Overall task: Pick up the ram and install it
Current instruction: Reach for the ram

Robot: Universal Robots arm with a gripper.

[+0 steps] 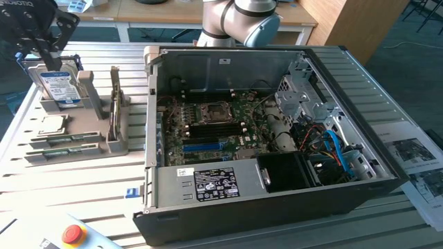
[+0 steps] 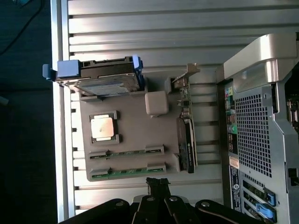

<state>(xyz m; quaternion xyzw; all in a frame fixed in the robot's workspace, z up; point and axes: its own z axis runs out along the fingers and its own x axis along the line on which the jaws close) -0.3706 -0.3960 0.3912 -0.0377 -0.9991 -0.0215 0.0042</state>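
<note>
The ram (image 2: 127,171), a long thin green circuit-board stick, stands on its long edge in the outermost slot of a grey moulded plastic holder (image 2: 135,116), along the holder's edge farthest from the blue-labelled silver hard drive (image 2: 100,80). A second green stick (image 2: 126,152) stands parallel just beside it. A square silver processor chip (image 2: 103,127) sits between that stick and the drive. A dark expansion card (image 2: 187,140) stands on edge along the holder's side toward the open black computer case (image 1: 277,207). The case's green motherboard (image 1: 242,122) carries black memory slots (image 1: 204,147). The holder rests on a slatted aluminium table (image 1: 83,181), near its edge. The black gripper (image 1: 47,49) hangs over the hard-drive end of the holder, jaws pressed together and empty, apart from the ram. Judged hazards:

- Shut jaws cannot straddle the stick and would strike its edge.
- With the two sticks so close, a finger could foul or lift the neighbour.
- A grip on so thin an edge may let the ram tilt or slip.
- The upright card and drive crowd any approach.
- Inside the case, a ram skewed against a slot could bend.
</note>
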